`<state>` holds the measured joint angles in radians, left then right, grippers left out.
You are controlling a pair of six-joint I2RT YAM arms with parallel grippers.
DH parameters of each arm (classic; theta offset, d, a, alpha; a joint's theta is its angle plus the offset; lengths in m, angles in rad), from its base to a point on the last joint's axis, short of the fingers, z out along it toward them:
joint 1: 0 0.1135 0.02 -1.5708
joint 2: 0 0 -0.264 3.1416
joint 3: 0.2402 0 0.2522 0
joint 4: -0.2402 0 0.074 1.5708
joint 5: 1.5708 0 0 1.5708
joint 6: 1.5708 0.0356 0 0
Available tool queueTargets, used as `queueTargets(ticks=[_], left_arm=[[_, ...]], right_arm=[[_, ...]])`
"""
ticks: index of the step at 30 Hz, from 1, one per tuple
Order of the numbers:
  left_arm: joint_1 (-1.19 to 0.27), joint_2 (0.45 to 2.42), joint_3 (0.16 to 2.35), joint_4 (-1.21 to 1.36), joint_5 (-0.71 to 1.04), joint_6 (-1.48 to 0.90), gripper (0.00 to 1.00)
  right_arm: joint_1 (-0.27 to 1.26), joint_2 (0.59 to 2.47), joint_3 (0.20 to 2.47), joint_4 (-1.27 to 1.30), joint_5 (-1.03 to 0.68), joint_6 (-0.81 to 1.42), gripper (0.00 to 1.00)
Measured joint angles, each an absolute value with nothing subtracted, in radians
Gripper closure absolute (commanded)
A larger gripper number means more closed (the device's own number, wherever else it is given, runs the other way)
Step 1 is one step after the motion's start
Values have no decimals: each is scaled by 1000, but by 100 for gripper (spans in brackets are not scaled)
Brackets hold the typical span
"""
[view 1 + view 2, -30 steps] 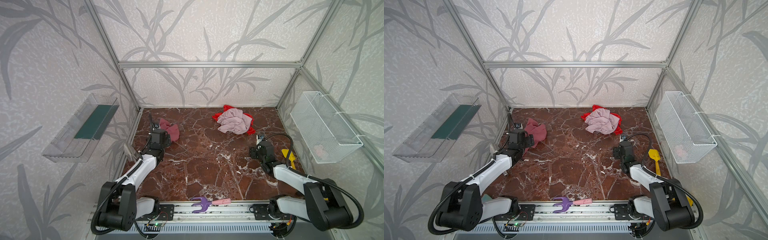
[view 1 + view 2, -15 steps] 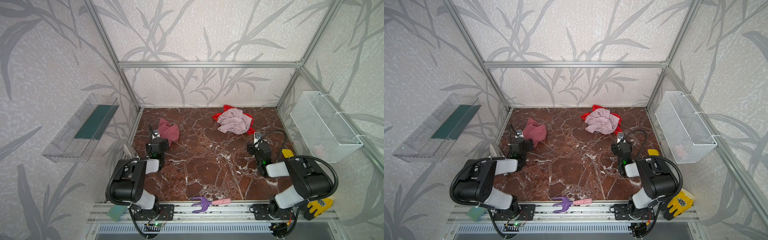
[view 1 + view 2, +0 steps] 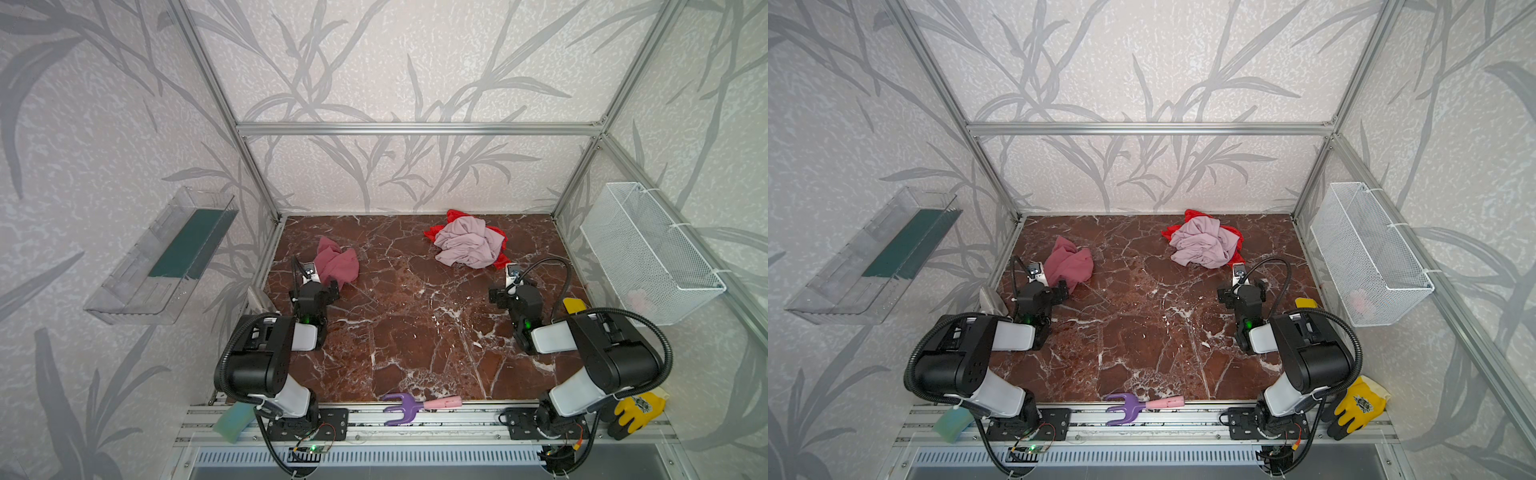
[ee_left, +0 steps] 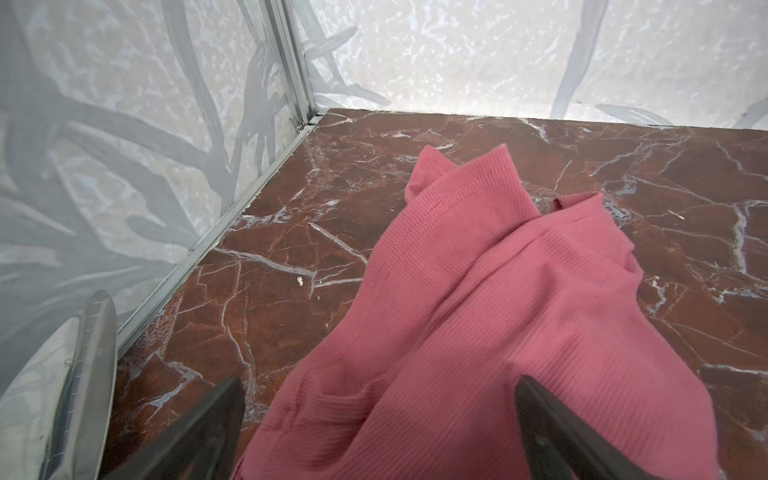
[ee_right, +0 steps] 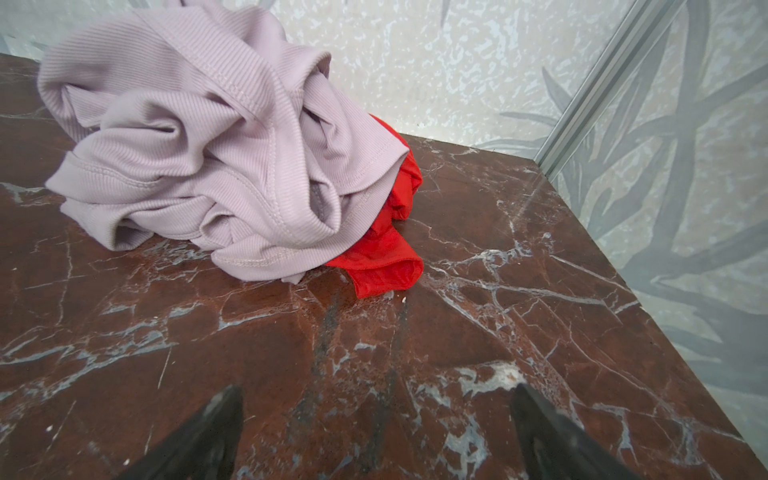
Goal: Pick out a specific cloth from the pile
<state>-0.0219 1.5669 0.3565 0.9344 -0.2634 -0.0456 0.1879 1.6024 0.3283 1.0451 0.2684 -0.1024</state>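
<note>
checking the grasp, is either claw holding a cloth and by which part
Nothing is held. Left claw open over the pink cloth; right claw open, short of the pile.

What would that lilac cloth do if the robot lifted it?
Probably floppy: the lilac cloth lies in deep soft folds, so it would likely sag and unfurl. It rests on the red cloth, which might drag along. It looks thin, so probably light.

Red cloth (image 5: 382,253) was mostly buried under the lilac cloth (image 5: 208,145); I saw only its edges. Rose cloth (image 4: 478,311) ran off the left wrist view's edge. Pink lump (image 3: 638,297) in the wire basket (image 3: 648,249) was too blurred to name. Yellow thing (image 3: 574,304) sat half hidden behind the right arm (image 3: 552,336).
</note>
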Motion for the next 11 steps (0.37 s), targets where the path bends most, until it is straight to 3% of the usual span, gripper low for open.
queueTargets(ticks=[11], left_arm=[[-22,1567,356,944,-263,-46,1]], right_arm=[[188,1602,328,1050,268,-102,1]])
